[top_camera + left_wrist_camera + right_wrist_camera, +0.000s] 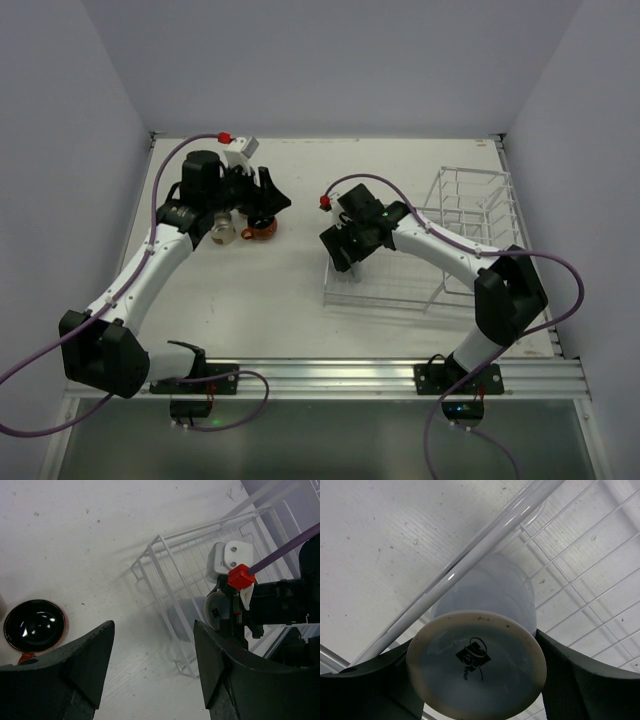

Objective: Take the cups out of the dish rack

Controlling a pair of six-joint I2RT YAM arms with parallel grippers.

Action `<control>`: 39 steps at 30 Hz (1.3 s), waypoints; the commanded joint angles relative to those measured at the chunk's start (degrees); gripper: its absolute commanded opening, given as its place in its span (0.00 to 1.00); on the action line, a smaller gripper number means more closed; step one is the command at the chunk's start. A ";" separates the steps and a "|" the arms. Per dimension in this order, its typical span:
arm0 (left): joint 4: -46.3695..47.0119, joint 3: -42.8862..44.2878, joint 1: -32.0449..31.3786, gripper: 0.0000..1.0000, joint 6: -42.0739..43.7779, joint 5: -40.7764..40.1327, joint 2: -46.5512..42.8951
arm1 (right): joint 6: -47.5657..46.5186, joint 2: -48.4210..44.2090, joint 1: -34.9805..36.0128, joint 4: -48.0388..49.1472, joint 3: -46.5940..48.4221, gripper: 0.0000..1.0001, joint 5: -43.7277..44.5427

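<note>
The short light blue-grey cup [477, 665] is upside down in the low tray of the white wire dish rack [470, 200], its base toward the right wrist camera. My right gripper [477, 680] is shut on it, with a finger [580, 680] pressed to each side. The orange-red mug [34, 630] stands upright on the table at the back left, dark inside showing. Next to it stands a beige tumbler [222, 230]. My left gripper [152, 660] hangs open just right of the mug [262, 231], with nothing between its fingers.
The rack's tall basket section [480, 215] rises behind the right arm near the right wall. A thick rack rail [485, 540] runs diagonally just past the held cup. The left arm's wrist and cable crowd the back left corner by the two cups.
</note>
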 commanded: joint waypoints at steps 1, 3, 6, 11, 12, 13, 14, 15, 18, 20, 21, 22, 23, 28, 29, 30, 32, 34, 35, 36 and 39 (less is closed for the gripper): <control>3.26 -0.40 -0.12 0.68 -0.06 1.31 0.11 | 1.19 -0.89 0.53 3.77 -0.93 0.37 -1.96; 3.35 -0.40 -0.12 0.68 -0.06 1.40 0.03 | 1.28 -1.07 0.45 4.03 -1.54 0.11 -1.79; 3.53 -0.40 -0.12 0.68 -0.24 1.48 0.20 | 1.63 -1.42 0.45 4.03 -1.98 0.00 -0.91; 3.61 -0.22 -0.12 0.67 -0.59 1.66 0.20 | 3.65 -2.56 0.44 4.12 -2.77 0.00 1.02; 3.61 -0.22 -0.12 0.67 -0.59 1.75 0.12 | 4.00 -3.09 0.44 4.03 -2.77 0.00 1.37; 3.61 -0.05 -0.12 0.67 -0.59 1.75 0.12 | 4.61 -3.44 0.53 3.94 -2.77 0.00 2.16; 3.70 -0.05 -0.12 0.67 -0.68 1.75 0.12 | 4.88 -3.71 0.45 3.59 -2.77 0.00 2.52; 3.70 0.04 -0.12 0.67 -0.77 1.75 0.12 | 4.97 -4.23 0.44 3.16 -2.69 0.00 2.61; 3.70 0.04 -0.12 0.67 -0.86 2.01 0.03 | 5.76 -5.37 0.53 1.31 -1.72 0.00 3.40; 3.61 -0.05 -0.12 0.67 -1.03 2.10 0.03 | 6.11 -6.34 0.53 0.96 -1.72 0.00 4.70; 3.70 -0.05 -0.12 0.67 -1.12 2.10 0.03 | 6.20 -7.21 0.53 0.78 -1.72 0.00 4.80; 3.61 -0.05 -0.12 0.67 -1.12 2.19 0.03 | 6.46 -7.57 0.53 0.26 -1.55 0.00 4.80; 3.61 -0.05 -0.12 0.67 -1.21 2.19 0.03 | 6.55 -8.01 0.53 0.16 -1.54 0.00 5.33; 3.96 -0.05 -0.12 0.66 -1.73 2.63 -0.06 | 7.87 -10.65 0.53 0.07 -1.81 0.00 5.60; 3.97 0.04 -0.12 0.66 -1.73 2.71 -0.06 | 8.04 -10.91 0.45 0.25 -1.89 0.00 5.68; 3.97 0.04 -0.12 0.66 -1.82 2.89 -0.06 | 8.48 -11.18 0.44 0.42 -1.98 0.00 5.94; 3.97 0.04 -0.12 0.66 -2.00 2.98 -0.23 | 9.01 -11.79 0.44 0.86 -2.25 0.00 5.95; 3.97 -0.05 -0.12 0.66 -2.17 3.24 -0.41 | 9.98 -12.67 0.27 2.00 -2.86 0.00 5.60; 4.05 -0.13 -0.12 0.66 -2.26 3.24 -0.59 | 10.24 -13.11 0.18 2.44 -3.12 0.00 5.51; 4.05 -0.22 -0.12 0.66 -2.26 3.50 -0.76 | 10.94 -13.55 0.18 3.06 -3.47 0.00 5.25; 4.23 -0.57 -0.12 0.66 -2.61 4.64 -1.38 | 12.61 -15.66 -0.26 5.69 -5.67 0.00 4.54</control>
